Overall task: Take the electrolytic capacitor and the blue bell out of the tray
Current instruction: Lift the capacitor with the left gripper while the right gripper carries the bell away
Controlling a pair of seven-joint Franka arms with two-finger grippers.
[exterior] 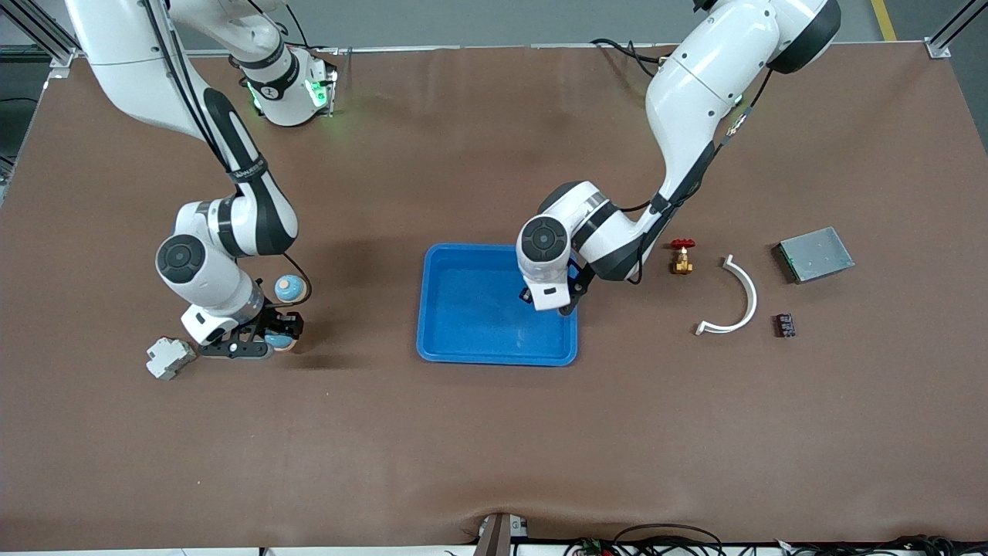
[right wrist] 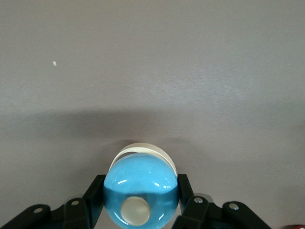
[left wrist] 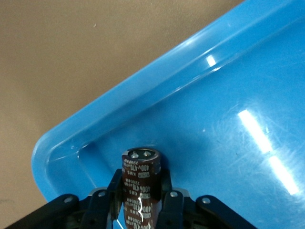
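A dark brown capacitor [left wrist: 140, 176] with white print is clamped upright between the black fingers of my left gripper [left wrist: 140, 187], which is shut on it. That gripper [exterior: 549, 297] hangs inside the blue tray [exterior: 463, 340], near the wall toward the left arm's end. Toward the right arm's end, my right gripper [right wrist: 140, 188] is shut on a round blue bell [right wrist: 140, 186] with a cream knob, low over the brown table. In the front view the bell [exterior: 279, 340] shows just past the right gripper [exterior: 266, 340].
A second blue and cream round piece [exterior: 291, 288] sits close by the right wrist. A grey-white block [exterior: 170, 357] lies beside the right gripper. Toward the left arm's end lie a brass valve [exterior: 681, 257], a white curved strip [exterior: 733, 297], a grey metal box [exterior: 814, 253] and a small black part [exterior: 785, 324].
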